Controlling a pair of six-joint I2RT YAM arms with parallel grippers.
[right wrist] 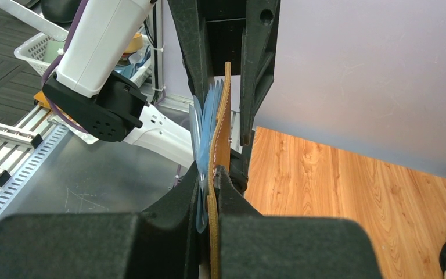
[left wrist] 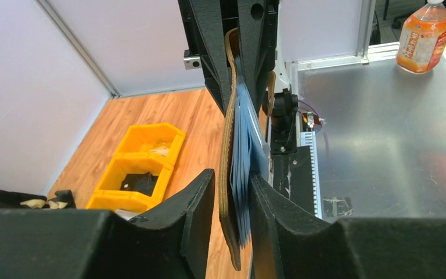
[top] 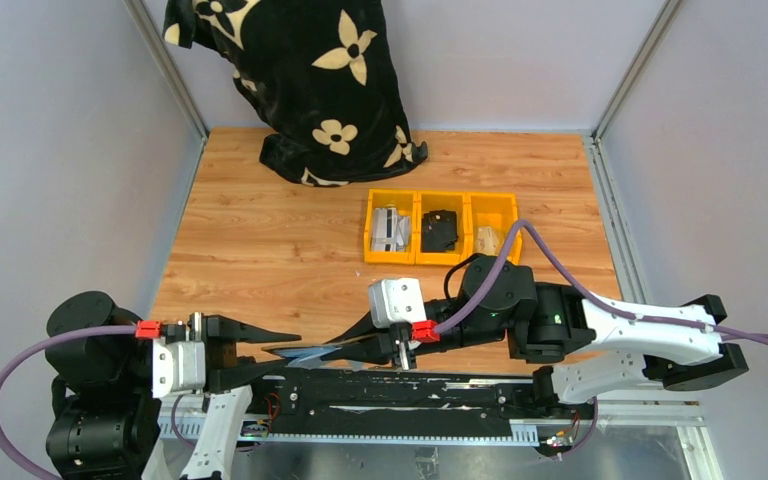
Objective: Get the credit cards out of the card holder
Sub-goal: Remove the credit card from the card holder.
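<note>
While the right gripper (right wrist: 211, 174) is clamped tight on one end of the brown card holder (right wrist: 222, 125), the left gripper (left wrist: 232, 177) stands partly open around the other end, its left finger clear of the leather. The holder is held up between them, well above the near edge of the table (top: 260, 230), its bluish clear sleeves (left wrist: 245, 145) fanned out
</note>
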